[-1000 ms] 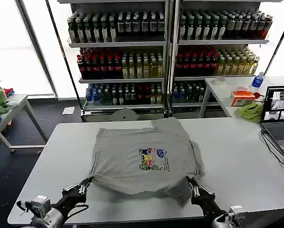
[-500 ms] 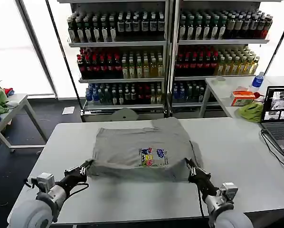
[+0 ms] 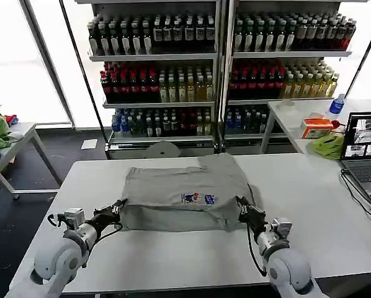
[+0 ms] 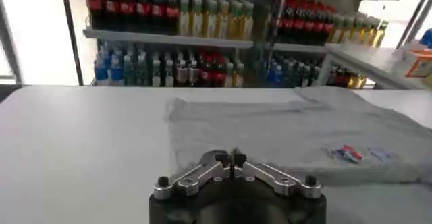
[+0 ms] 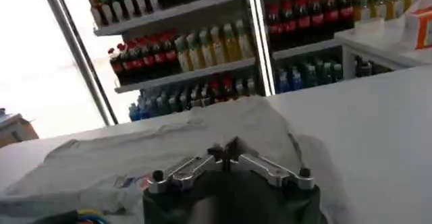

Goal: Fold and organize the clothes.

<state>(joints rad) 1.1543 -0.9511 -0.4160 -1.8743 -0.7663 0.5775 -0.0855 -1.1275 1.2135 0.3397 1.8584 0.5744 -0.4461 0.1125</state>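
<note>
Having released the near hem at its two corners, both grippers are open over the grey T-shirt (image 3: 185, 192), which lies in the middle of the white table (image 3: 173, 261) with its chest print (image 3: 200, 198) just visible along the front fold. The left gripper (image 3: 116, 208) is open at the corner on the robot's left, and in the left wrist view its fingers (image 4: 229, 159) are in view with the cloth stretching away beyond them. The right gripper (image 3: 242, 210) is open at the opposite corner, and the right wrist view shows its fingers (image 5: 226, 150) likewise over the fabric. Judging by the doubled front edge, the lower part of the shirt appears to have been carried up and over toward the collar end, so this fold seems complete. The main risk in such a fold is unevenness: if one arm travels further or faster than the other, the fold line would skew and the hem would land crooked against the shoulders. A thin pinch of soft cotton could also slip out of one gripper, letting that corner drop and the layer bunch. Dragging rather than lifting could pull the whole shirt along the table instead of folding it. On the right side the fabric already looks slightly rumpled near the sleeve, and leaving it without smoothing could trap a crease inside the fold.
</note>
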